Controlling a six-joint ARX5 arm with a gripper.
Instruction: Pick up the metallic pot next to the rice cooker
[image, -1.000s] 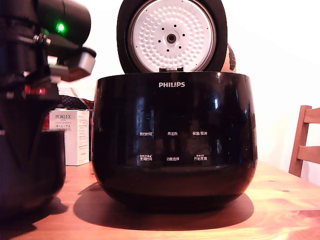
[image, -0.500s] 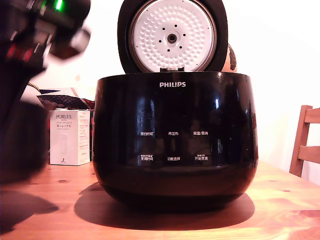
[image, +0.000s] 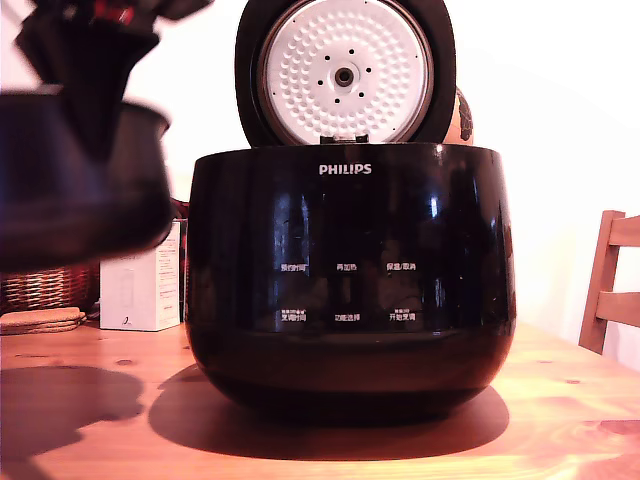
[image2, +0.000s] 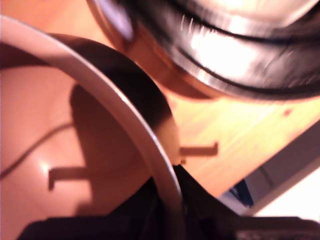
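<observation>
The metallic pot (image: 75, 195), dark and round, hangs in the air at the exterior view's left, clear of the wooden table (image: 570, 400) and slightly blurred. My gripper (image: 108, 112) comes down from above and is shut on the pot's near rim. In the wrist view the thin pale rim (image2: 107, 92) runs between the black fingers (image2: 200, 210), and the gripper (image2: 172, 200) pinches it. The rice cooker (image: 350, 280), glossy black with a PHILIPS logo, stands just right of the pot, its lid (image: 345, 70) raised. It shows blurred in the wrist view as the rice cooker (image2: 230, 50).
A white box (image: 140, 290) stands behind the pot, beside a wicker basket (image: 45, 285) and a flat woven mat (image: 40, 320). A wooden chair (image: 612, 285) is at the exterior view's right edge. The pot's shadow lies on the table below it.
The pot has risen off the table with my gripper on its rim. The arm moved up and partly out of the frame, uncovering the basket and mat behind.
</observation>
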